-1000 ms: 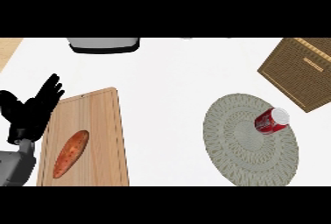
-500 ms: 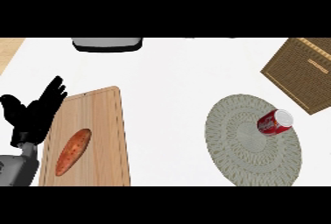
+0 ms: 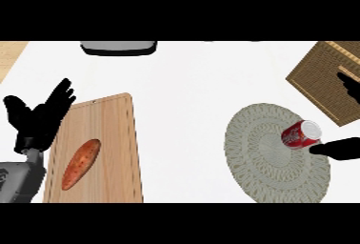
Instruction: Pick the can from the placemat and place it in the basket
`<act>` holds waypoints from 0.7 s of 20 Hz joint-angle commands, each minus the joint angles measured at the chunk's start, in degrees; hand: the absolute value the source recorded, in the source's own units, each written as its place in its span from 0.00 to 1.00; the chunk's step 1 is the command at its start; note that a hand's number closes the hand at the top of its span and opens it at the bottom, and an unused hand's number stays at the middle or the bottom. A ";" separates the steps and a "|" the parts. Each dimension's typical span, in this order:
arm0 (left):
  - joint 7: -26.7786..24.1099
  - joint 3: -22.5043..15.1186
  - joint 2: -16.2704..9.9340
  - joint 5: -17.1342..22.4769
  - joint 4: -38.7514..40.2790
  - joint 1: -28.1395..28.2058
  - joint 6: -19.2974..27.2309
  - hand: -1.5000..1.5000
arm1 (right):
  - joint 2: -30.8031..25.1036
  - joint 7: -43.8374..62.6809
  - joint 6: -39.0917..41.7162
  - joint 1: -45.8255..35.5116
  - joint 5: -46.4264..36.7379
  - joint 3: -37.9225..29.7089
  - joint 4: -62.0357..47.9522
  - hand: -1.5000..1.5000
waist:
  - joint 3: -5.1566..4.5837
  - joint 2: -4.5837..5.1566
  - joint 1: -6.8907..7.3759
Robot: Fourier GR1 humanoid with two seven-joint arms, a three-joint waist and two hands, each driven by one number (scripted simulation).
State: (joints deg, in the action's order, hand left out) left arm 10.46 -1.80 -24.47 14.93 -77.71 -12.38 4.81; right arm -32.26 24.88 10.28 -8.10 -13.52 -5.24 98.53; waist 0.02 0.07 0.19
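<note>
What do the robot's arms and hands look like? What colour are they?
The left hand is all black, with long slim fingers and a thumb, a bit like a glove. It sits on a chunky grey forearm with a black wrist band in between. Of the right hand only black fingertips show at the picture's right edge; its forearm is out of sight.

Red can (image 3: 301, 134) with white lettering and a silvery top, on a grey-green woven placemat (image 3: 277, 153) with ring patterns. Basket (image 3: 329, 81) is brown wicker. White worktop (image 3: 197, 81), light wood cutting board (image 3: 98, 152), orange-red sweet potato (image 3: 80, 164). Both hands, left (image 3: 38, 116) and right (image 3: 339, 147), are black.
</note>
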 commanded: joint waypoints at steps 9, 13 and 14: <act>1.08 2.05 3.64 -4.17 -2.09 0.98 -1.06 0.50 | 2.45 -3.25 5.90 -0.66 -6.96 1.33 -9.44 0.00 | -0.02 -0.10 -0.21; 3.61 4.90 3.00 -4.81 -0.95 -1.41 -2.78 0.50 | 5.99 -5.25 3.44 -0.94 -11.56 2.21 -11.64 0.00 | -0.02 -0.08 -0.25; 4.11 1.58 5.96 -6.00 -7.29 3.63 0.69 0.50 | 3.75 -10.88 3.05 2.55 -10.19 0.05 -12.71 0.00 | 0.00 -0.13 -0.18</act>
State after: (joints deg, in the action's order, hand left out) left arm 12.73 1.22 -21.25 10.79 -80.72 -11.17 3.58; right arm -28.44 19.45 14.04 -9.06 -22.54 -3.51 87.04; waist 0.01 -0.01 0.09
